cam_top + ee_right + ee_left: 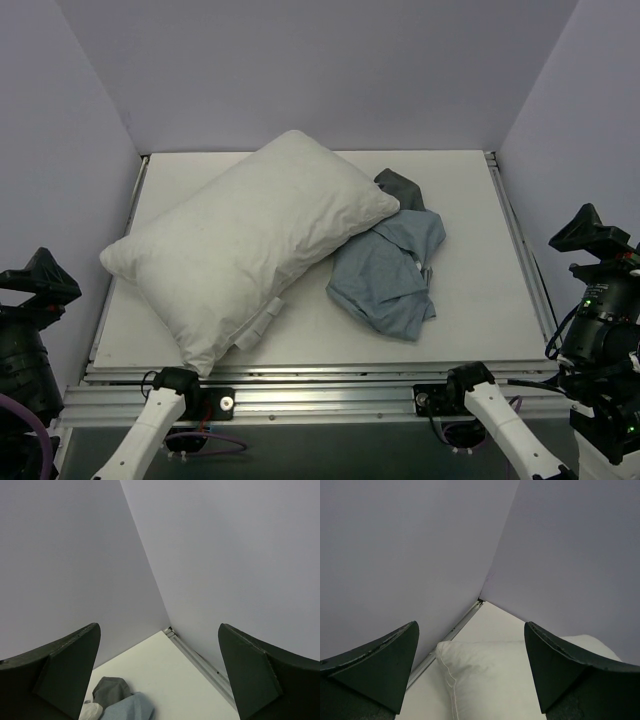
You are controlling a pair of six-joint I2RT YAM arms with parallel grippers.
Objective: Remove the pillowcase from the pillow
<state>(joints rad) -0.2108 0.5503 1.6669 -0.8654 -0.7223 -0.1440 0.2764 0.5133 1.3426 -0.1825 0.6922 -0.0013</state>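
Note:
The white pillow (250, 250) lies bare and diagonal on the left half of the table, a white sewn tag (258, 325) at its near edge. The pillowcase (390, 275) lies crumpled to its right, pale blue-grey face up, with a dark grey part (400, 188) at the back touching the pillow. Both grippers are in the top view, raised high at the far left and far right. My left gripper (470, 625) is open and empty, looking over a pillow corner (490, 680). My right gripper (159, 626) is open and empty, with the pillowcase (127, 707) below it.
The white table (470, 200) is closed in by lilac walls on three sides. A metal rail (330, 385) runs along the front edge, and another along the right edge (205, 667). Black equipment stands outside the table at left (35, 320) and right (600, 300).

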